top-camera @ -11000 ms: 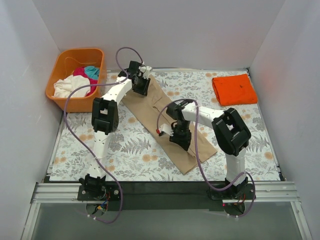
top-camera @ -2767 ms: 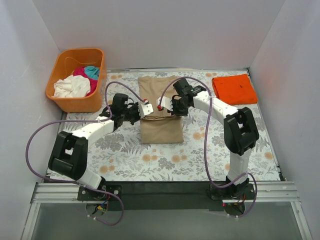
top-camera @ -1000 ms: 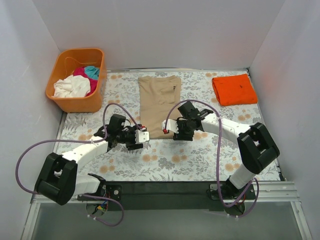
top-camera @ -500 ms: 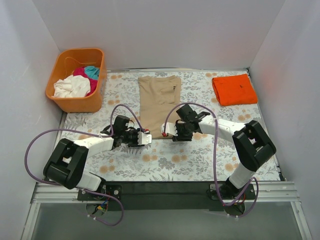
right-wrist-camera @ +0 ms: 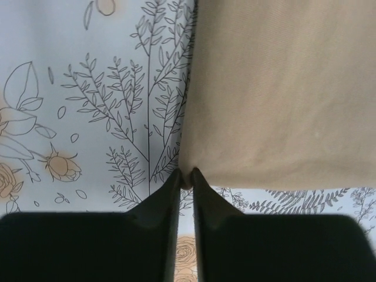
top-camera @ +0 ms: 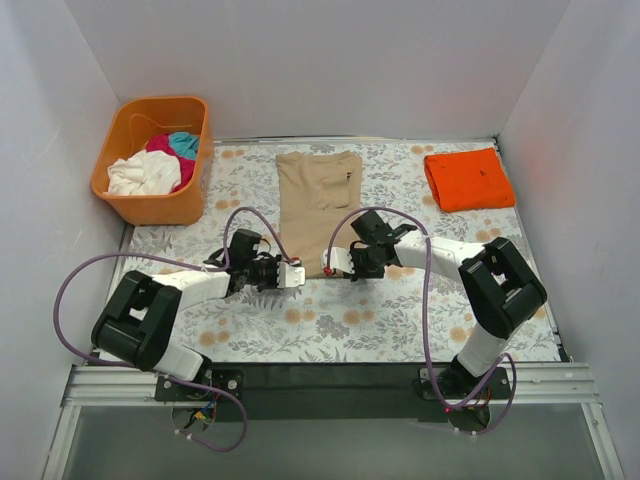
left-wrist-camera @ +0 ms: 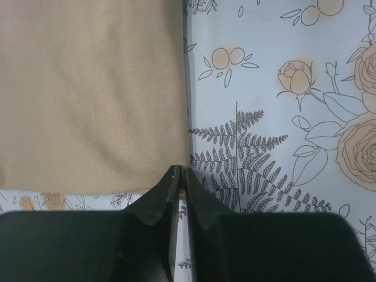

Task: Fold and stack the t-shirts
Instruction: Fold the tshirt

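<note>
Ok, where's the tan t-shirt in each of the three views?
Top external: tan t-shirt lies flat at mid-table, toward the far edge.
Left wrist: it fills the upper left.
Right wrist: it fills the upper right.
Shared landmark: its near hem, left gripper at one corner, right gripper at the other.

The table (top-camera: pixel 400 320) wears a pale cloth printed with grey ferns and orange roses. Plain white panels close it in: the left wall (top-camera: pixel 50 120), the far wall (top-camera: pixel 330 60) and the right wall (top-camera: pixel 590 150). An orange plastic basket (top-camera: pixel 150 211) sits in the far left corner. A dark rail (top-camera: pixel 330 378) runs along the near edge. The light is soft and even.
</note>
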`<move>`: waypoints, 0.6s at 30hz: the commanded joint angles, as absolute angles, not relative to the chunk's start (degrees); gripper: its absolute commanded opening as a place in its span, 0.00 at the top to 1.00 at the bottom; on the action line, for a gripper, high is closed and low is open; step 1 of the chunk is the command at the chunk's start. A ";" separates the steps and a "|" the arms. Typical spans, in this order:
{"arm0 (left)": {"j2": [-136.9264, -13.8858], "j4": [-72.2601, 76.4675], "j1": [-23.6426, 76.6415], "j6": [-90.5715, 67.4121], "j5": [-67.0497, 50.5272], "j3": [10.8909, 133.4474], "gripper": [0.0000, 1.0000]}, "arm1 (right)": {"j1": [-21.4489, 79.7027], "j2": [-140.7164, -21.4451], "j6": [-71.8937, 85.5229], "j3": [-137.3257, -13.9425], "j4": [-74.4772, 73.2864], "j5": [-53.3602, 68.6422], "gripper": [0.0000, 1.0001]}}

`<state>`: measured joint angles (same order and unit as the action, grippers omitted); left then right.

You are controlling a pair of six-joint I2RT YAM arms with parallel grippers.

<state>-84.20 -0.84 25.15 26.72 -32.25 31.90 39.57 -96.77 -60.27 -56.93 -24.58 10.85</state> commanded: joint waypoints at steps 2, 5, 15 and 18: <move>-85.69 -2.98 25.31 26.63 -31.11 33.48 0.95 | 39.99 -98.79 -59.42 -57.57 -23.38 10.81 0.92; -83.94 -4.56 25.31 25.93 -31.38 33.66 1.00 | 39.99 -97.48 -58.80 -57.57 -23.29 9.93 0.99; -69.18 -17.04 25.49 26.10 -35.24 32.61 1.00 | 40.52 -89.39 -57.04 -59.15 -29.26 12.39 0.99; -65.31 -20.82 25.75 26.28 -36.38 32.69 1.00 | 41.48 -87.02 -56.25 -59.24 -31.54 13.27 0.99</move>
